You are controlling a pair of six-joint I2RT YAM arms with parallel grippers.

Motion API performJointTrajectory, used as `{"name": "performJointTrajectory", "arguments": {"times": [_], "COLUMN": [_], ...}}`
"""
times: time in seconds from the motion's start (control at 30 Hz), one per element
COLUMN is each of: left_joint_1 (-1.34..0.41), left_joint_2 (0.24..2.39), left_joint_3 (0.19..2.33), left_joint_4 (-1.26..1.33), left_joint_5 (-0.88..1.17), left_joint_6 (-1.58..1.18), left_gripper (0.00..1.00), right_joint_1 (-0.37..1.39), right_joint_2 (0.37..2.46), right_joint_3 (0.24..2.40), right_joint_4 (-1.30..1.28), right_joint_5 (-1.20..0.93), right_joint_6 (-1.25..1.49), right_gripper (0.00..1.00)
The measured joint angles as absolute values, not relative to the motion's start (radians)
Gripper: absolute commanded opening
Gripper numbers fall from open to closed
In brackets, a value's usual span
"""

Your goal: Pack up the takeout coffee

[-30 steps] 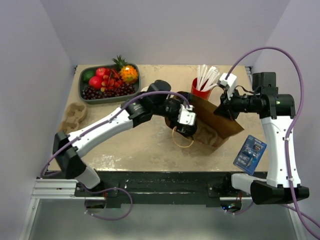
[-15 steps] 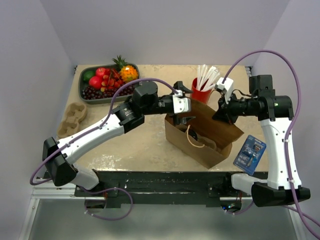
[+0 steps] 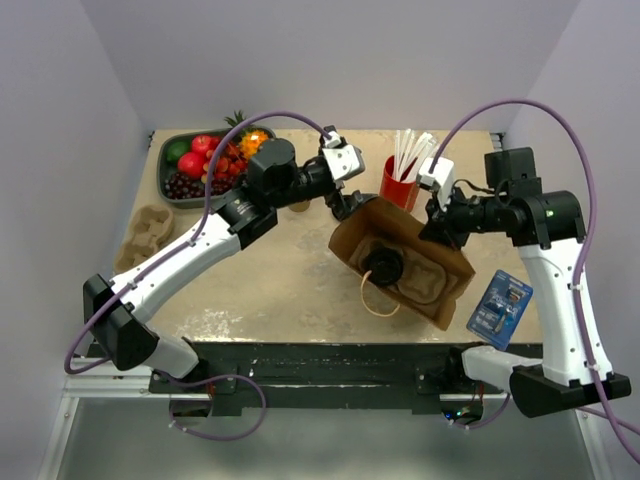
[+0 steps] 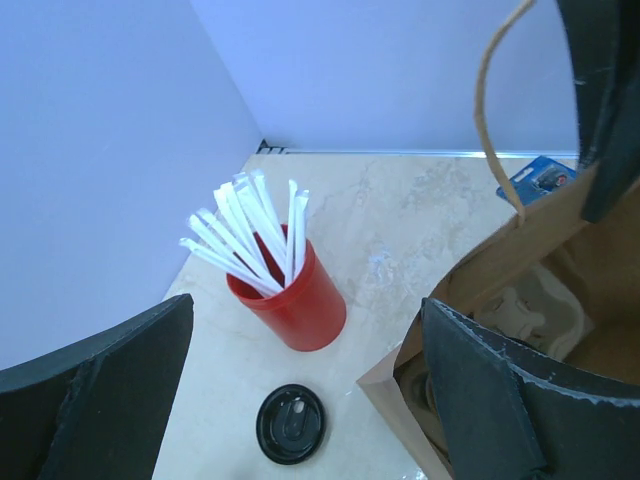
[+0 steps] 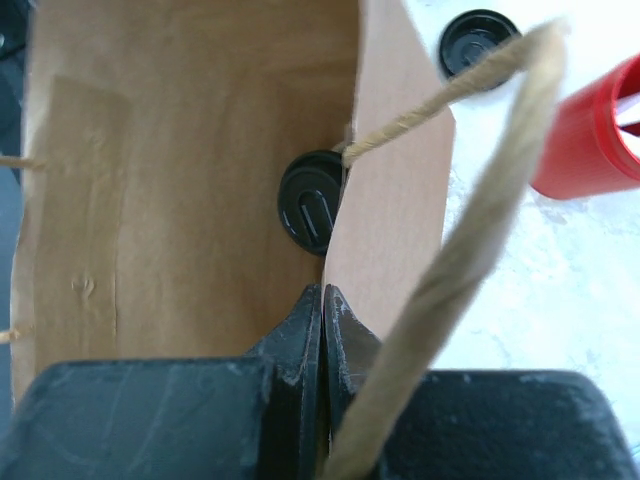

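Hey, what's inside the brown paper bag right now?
Inside the brown paper bag you can see the round black lid of the takeout coffee, sitting in a pulp cup carrier. The cup's body under the lid and the bag's floor are covered.

No readable text, brand or number anywhere; only blurred print on the blue packet (image 3: pixel 503 305) at four o'clock, too small to read.

One bag (image 3: pixel 440 272), one takeout coffee (image 3: pixel 384 266), one red cup (image 3: pixel 397 188), one fruit tray (image 3: pixel 163 170)
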State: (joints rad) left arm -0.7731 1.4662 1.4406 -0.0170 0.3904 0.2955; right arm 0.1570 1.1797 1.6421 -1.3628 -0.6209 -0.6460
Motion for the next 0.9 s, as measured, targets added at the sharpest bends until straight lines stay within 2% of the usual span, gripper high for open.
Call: {"name": "performJointTrajectory", "arguments": {"times": [0.3, 0.6, 0.9], "left_joint_1": [-0.745, -0.721, -0.698], "left_joint_2": [1.466, 1.466, 1.466], "left_joint_3": [1.436, 1.433, 1.433], "left_joint_4": [-0.015, -0.010, -0.028], "left_joint_5": [0.347, 0.297, 0.283], "left_joint_6": [0.287, 0.288, 0.291], "left_gripper": [1.00, 1.00, 1.00], "right_joint_1": [0.300, 0.321, 0.321], "right_joint_2": [1.148, 1.135, 1.202], "right_joint_3": [1.600, 1.579, 1.583], "right_joint_4": [-1.365, -1.369, -1.351], "right_joint_5": [-0.562, -0.557, -0.462], "right_joint_6": [-0.635, -0.597, -0.594], "right_gripper": [0.00, 0.00, 0.00]}}
